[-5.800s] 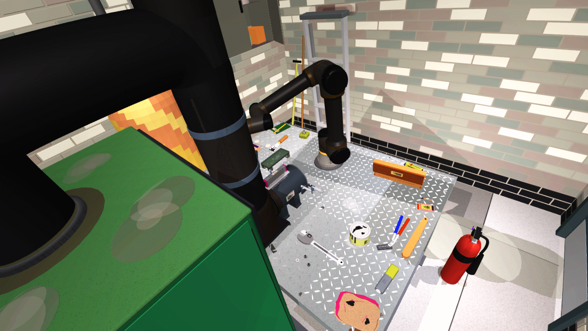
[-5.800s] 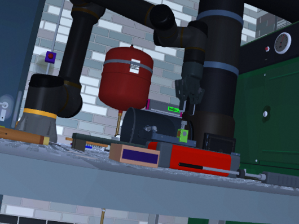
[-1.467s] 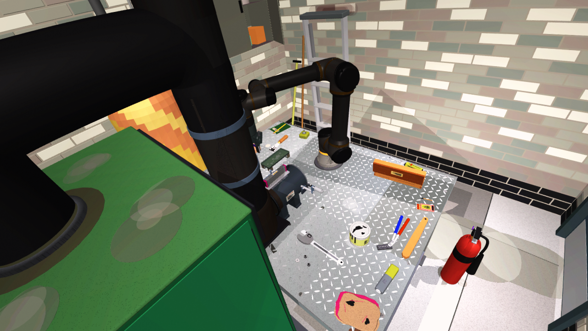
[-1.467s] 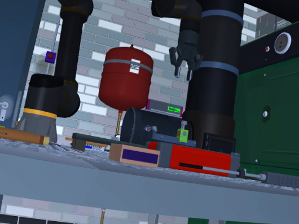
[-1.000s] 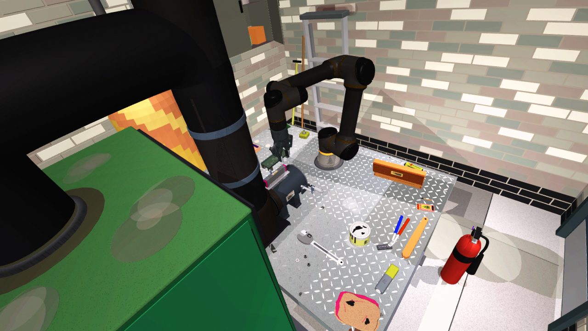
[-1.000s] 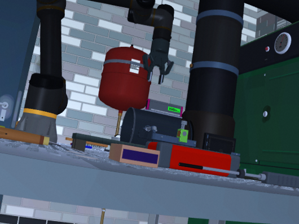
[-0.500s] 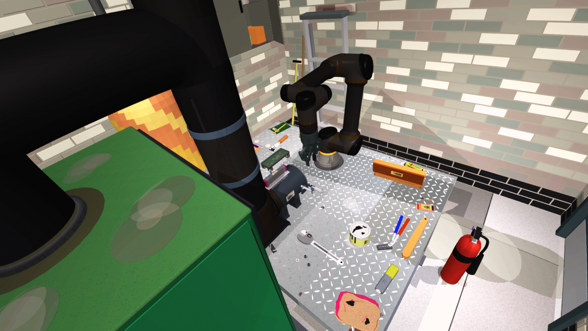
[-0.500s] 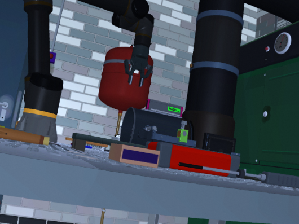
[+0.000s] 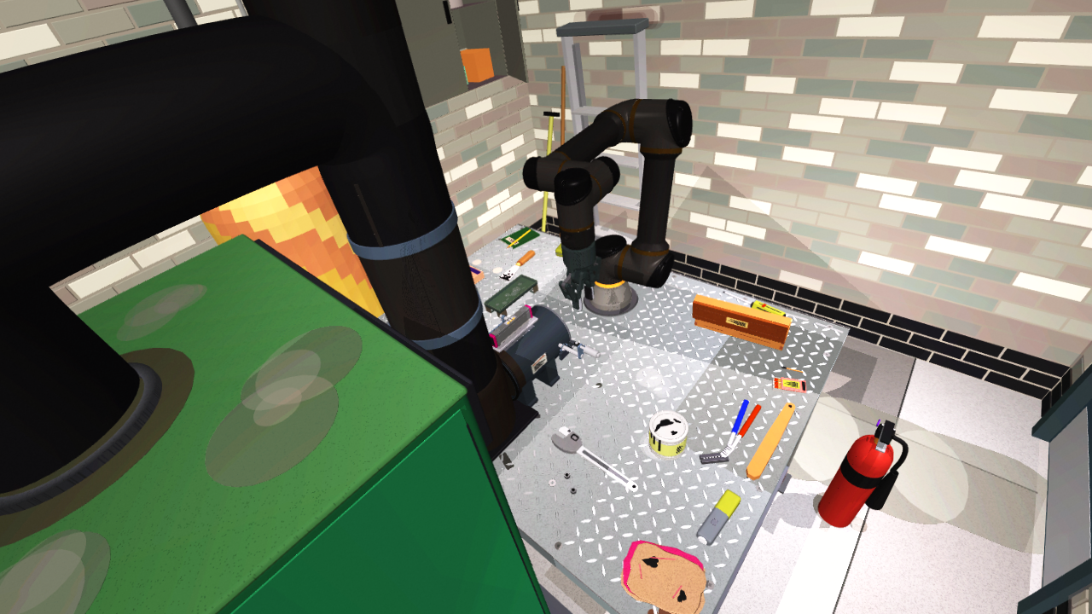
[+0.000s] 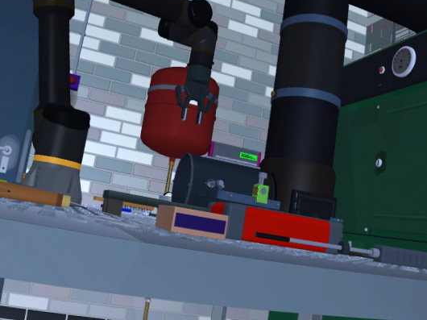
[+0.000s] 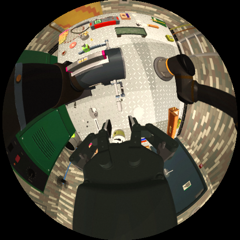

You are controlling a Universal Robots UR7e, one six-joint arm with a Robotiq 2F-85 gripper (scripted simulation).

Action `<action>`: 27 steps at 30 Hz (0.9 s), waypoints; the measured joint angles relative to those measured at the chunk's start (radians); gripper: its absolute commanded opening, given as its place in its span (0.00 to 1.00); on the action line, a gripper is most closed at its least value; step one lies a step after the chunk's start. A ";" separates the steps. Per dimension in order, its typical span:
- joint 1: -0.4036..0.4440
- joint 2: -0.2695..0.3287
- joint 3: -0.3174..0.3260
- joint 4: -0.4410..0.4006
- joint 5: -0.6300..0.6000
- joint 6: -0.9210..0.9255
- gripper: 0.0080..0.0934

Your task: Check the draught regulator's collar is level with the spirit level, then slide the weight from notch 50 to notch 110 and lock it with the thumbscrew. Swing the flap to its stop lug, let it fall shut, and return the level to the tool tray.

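Beside the black flue pipe, the dark draught regulator [image 9: 538,350] lies on the chequer plate with its round collar toward the robot's base. The spirit level [image 11: 87,60], grey with magenta ends, rests on top of the collar [image 10: 234,153]. The weight arm [image 11: 117,92] sticks out from one side of the regulator. A green weight [image 10: 261,192] sits on the arm at the other side. The dark green tool tray [image 9: 510,292] lies behind the regulator. My gripper [image 9: 573,292] hangs in the air above and behind the regulator [image 10: 192,116]. It is open and holds nothing.
The flue pipe [image 9: 408,229] and green boiler [image 9: 252,458] rise close to the regulator. The robot's base [image 9: 611,294] stands just right of the gripper. An orange box level [image 9: 739,321], a wrench [image 9: 596,457], a tape roll [image 9: 667,434] and pens lie on the plate.
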 measured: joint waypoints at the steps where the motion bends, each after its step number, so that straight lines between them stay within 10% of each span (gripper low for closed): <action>1: 0.000 0.000 0.000 0.000 0.000 0.000 0.47; 27: 0.001 0.091 0.348 -0.436 0.000 0.001 0.47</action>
